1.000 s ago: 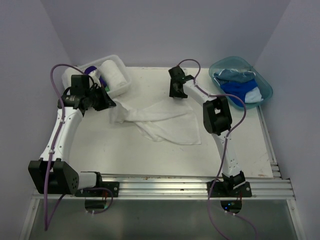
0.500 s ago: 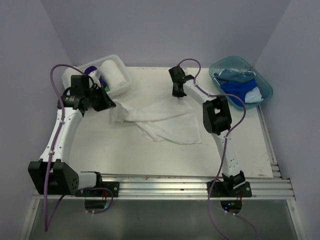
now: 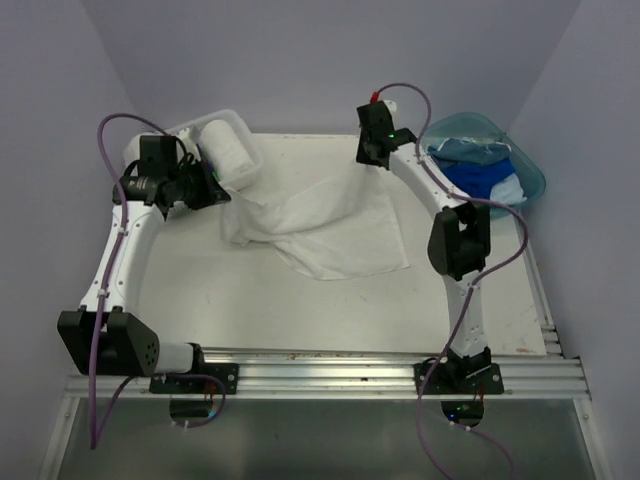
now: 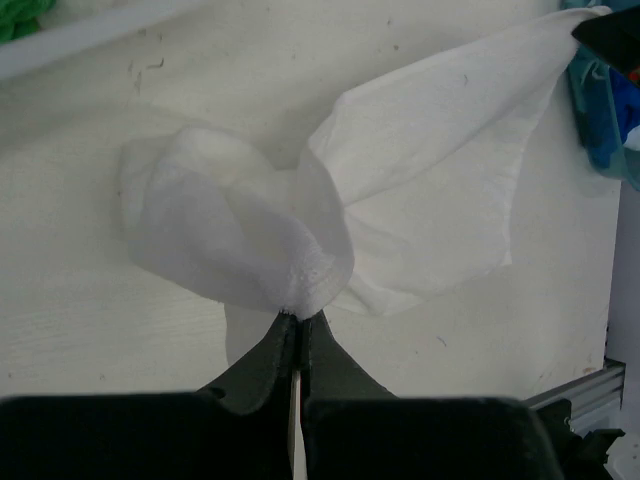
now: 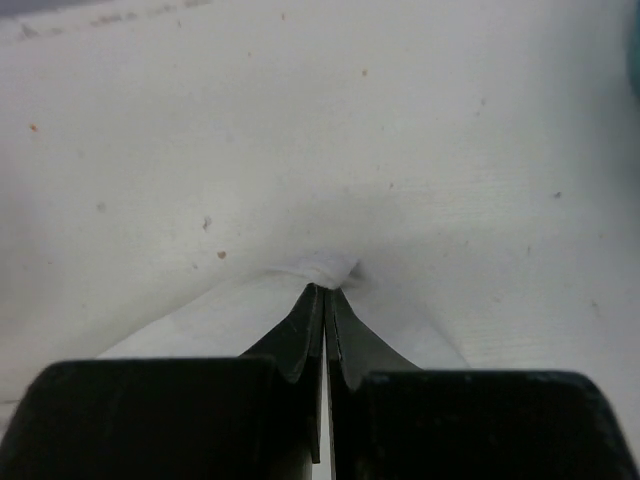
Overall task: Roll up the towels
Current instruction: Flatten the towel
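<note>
Left gripper (image 4: 297, 318) clamped on a towel (image 3: 330, 225) corner beside the basket (image 3: 238, 118); right gripper (image 5: 325, 292) clamped on the towel's back right part.

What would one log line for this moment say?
left gripper: shut on white towel | right gripper: shut on white towel | white towel: unrolled, held at two ends over table

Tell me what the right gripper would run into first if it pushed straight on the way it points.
The white towel: the right gripper is shut on a pinched fold of it, right at the tips. Beyond it lies the table, though depth is unclear.
</note>
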Tool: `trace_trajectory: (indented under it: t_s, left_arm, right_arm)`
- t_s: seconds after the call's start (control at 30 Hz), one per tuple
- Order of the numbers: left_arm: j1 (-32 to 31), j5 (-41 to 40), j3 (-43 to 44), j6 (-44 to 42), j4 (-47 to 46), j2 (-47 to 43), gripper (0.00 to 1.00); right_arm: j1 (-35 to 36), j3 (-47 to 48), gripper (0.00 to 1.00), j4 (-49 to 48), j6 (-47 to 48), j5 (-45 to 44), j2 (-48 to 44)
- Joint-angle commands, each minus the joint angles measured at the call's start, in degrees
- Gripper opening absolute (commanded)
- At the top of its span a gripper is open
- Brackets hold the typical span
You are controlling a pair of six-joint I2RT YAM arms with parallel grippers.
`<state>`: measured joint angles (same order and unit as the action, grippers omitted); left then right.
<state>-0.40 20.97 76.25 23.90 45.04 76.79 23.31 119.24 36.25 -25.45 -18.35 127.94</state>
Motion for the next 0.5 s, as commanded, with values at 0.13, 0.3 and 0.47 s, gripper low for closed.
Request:
trace_trajectory:
  t_s: [0.13,0.3,0.47]
  left_arm:
    - [0.4,-2.16,25.24,-3.86,4.79,7.31,0.0]
    - [3.74,-2.08,31.16,-4.39,6.82,6.88,0.0]
    - [3.74,1.44,17.92,-5.0,1.3,-2.32,0.0]
  right_arm:
    - [-5.81,4.34,0.0,-7.15,2.86,0.24,-20.43]
    - [-8.54,-14.0,0.0,-17.51,4.09,-0.81,-36.41]
    - [-8.81,-46.9,0.0,-29.89,4.45,-6.06,-58.26]
